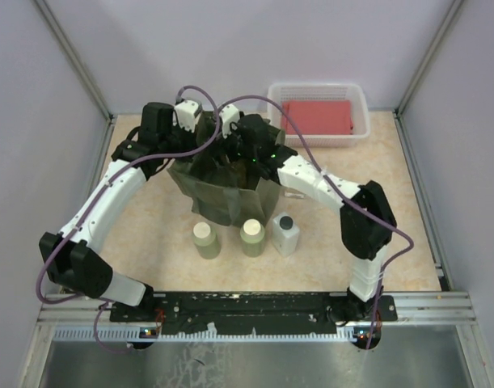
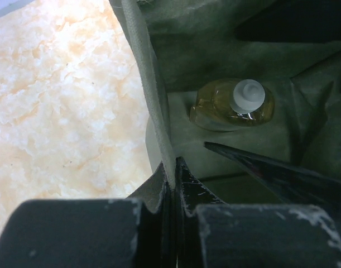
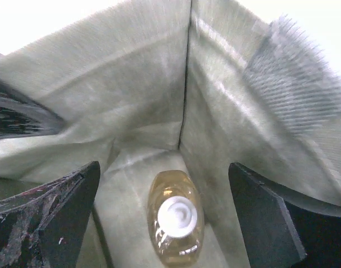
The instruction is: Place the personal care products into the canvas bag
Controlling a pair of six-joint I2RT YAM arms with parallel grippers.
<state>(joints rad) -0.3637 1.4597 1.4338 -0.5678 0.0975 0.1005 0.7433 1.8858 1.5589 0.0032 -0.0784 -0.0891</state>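
Holding canvas bag [image 1: 222, 198] rim mid-worktop, left gripper [image 2: 174, 167] pinched on fabric; right gripper [image 3: 164, 173] spread wide inside, empty. One yellowish bottle [image 3: 173, 223] lies on bag floor. Left outside, toward near edge: olive bottles [image 1: 205, 239], white bottle [image 1: 285, 233].

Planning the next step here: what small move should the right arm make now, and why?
Probably lift the right gripper straight up out of the canvas bag. Its jaws are open and empty, the yellowish bottle lies on the bag floor below, and the olive-green bottles and white square bottle wait on the table.
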